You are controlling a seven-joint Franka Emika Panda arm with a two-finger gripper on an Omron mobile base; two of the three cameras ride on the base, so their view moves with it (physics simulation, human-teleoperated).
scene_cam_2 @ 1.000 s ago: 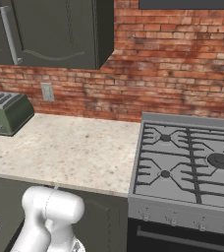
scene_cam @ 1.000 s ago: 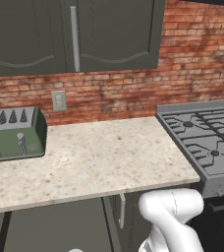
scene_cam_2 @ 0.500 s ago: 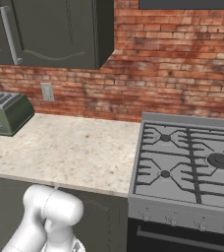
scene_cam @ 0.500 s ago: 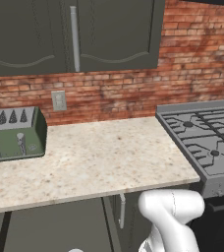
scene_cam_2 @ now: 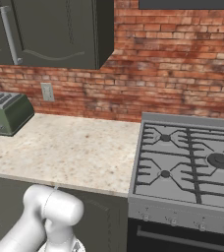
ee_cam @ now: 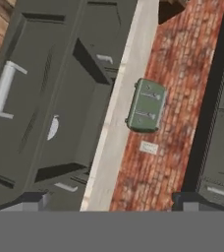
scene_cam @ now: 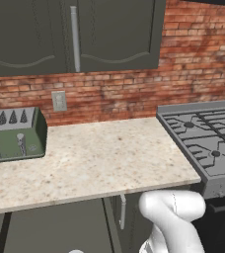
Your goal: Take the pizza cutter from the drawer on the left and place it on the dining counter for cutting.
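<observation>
Inside the pulled-out drawer (ee_cam: 20, 98), the pizza cutter (ee_cam: 53, 127) shows as a small pale rounded blade left of centre in the hand view; its black handle cannot be made out against the dark drawer floor. The same pale disc sits at the lower left edge of the right base view. Compared with the earlier frames, almost nothing has changed: the cutter lies in the same spot, and the arm's white elbow (scene_cam_2: 55, 209) has only edged slightly at the bottom of both base views. The gripper (ee_cam: 109, 202) has its two dark tips spread wide at the bottom of the hand view, with nothing between them; the cutter lies up the frame from the left-hand tip, clearly apart from it. The drawer's silver bar handle (ee_cam: 3, 88) is at the far left of that view. Beyond it runs the beige worktop (scene_cam: 99, 158) with a green toaster (scene_cam: 13, 136) at its left, a gas stove (scene_cam_2: 187, 162) to the right, and a red brick backsplash (scene_cam_2: 158, 83) under dark upper cabinets (scene_cam: 109, 34).
</observation>
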